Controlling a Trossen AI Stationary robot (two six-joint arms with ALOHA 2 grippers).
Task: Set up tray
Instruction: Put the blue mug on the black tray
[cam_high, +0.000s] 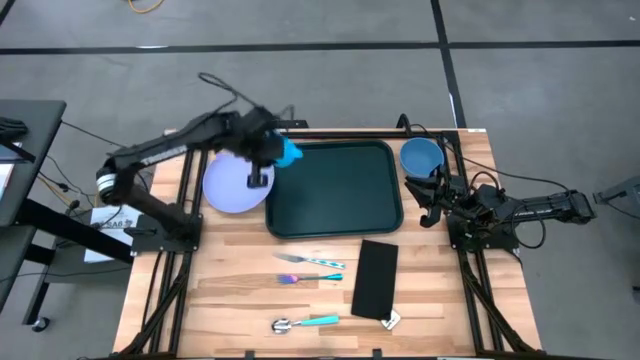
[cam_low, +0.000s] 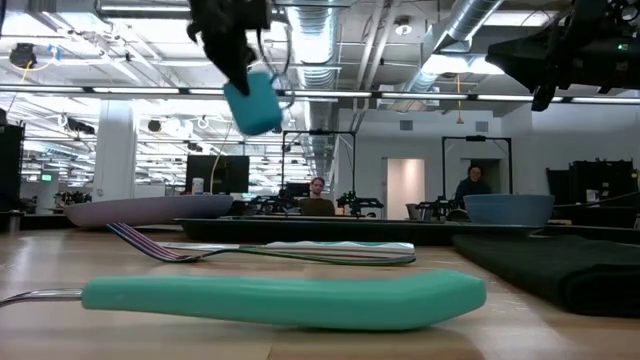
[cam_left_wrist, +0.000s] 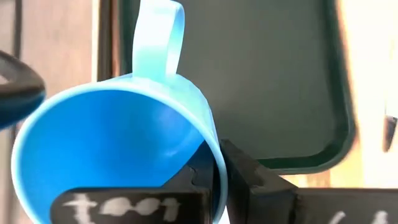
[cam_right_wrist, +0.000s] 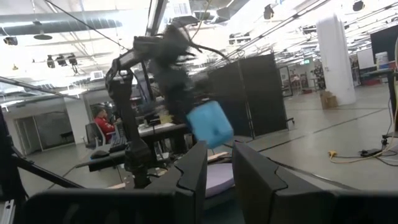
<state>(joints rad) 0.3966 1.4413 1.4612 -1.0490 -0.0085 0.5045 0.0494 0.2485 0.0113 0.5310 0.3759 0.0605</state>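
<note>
A light blue cup (cam_high: 289, 152) with a handle (cam_left_wrist: 159, 37) hangs in the air over the far left corner of the dark green tray (cam_high: 335, 190), with my left gripper (cam_high: 278, 150) shut on it. In the low view the cup (cam_low: 253, 103) hangs high above the table. A lavender plate (cam_high: 232, 186) lies on the table left of the tray. My right gripper (cam_high: 432, 207) waits open by the tray's right rim with nothing between its fingers (cam_right_wrist: 193, 174). My left gripper pinches the cup's wall at the rim (cam_left_wrist: 216, 163), about a quarter turn round from the handle, one finger (cam_left_wrist: 189, 182) inside the cup and one (cam_left_wrist: 252, 180) outside. The fingers slant down from the table's left. The cup hangs tilted below them, clear of tray and table.
A blue bowl (cam_high: 421, 157) stands at the far right, just beyond my right gripper. A black napkin (cam_high: 375, 280) lies near the tray's front right. A fork (cam_high: 310, 260), a second utensil (cam_high: 312, 278) and a teal-handled spoon (cam_high: 305, 322) lie on the near half of the table.
</note>
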